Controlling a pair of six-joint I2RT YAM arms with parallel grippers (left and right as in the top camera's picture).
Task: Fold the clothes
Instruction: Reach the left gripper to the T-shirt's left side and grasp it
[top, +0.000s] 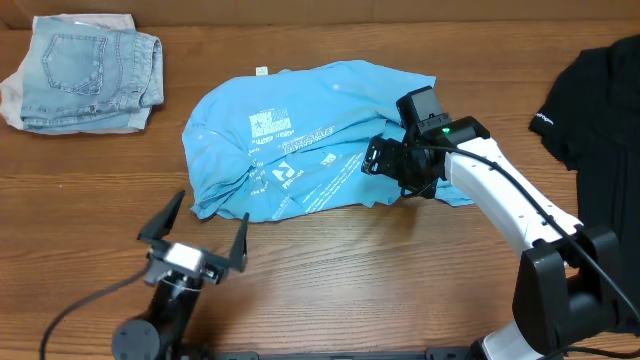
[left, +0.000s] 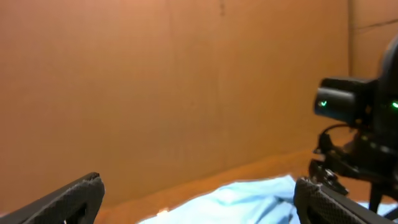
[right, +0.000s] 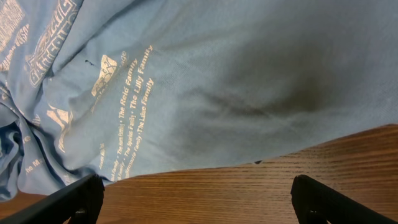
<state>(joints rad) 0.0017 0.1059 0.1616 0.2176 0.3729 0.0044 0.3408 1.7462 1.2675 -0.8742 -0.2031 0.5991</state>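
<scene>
Sky-blue T-shirt (top: 300, 150) lies crumpled in the middle of the wooden bench (top: 400, 280). It is spread roughly flat, with bunched folds along its left and lower edges, and its white print faces up. A small white tag (top: 262, 71) shows at its far edge. Black T-shirt (top: 600, 110) with white lettering lies at the right end of the bench, well apart from the blue one and partly running out of the overhead view. Pale denim shorts (top: 85, 70) sit folded in the far left corner, back pocket up.

Right tool (top: 392, 168) hangs over the lower right part of the blue shirt, its 2 fingers spread wide with nothing between them. The right wrist view looks down on blue cloth with rows of pale lettering and a dark shadow across the fabric. The shirt's near edge lies there on bare wood grain. Whether the fingertips touch the cloth cannot be told.

Left tool (top: 212, 212) stands near the front left of the bench, just beside the shirt's lower left corner. Its 2 fingers are also spread wide and hold nothing. The left wrist view faces the brown back wall (left: 186, 81), with a strip of blue cloth low in the picture. The right arm (left: 360, 124), 2 green lights on it, shows at the right side.
</scene>
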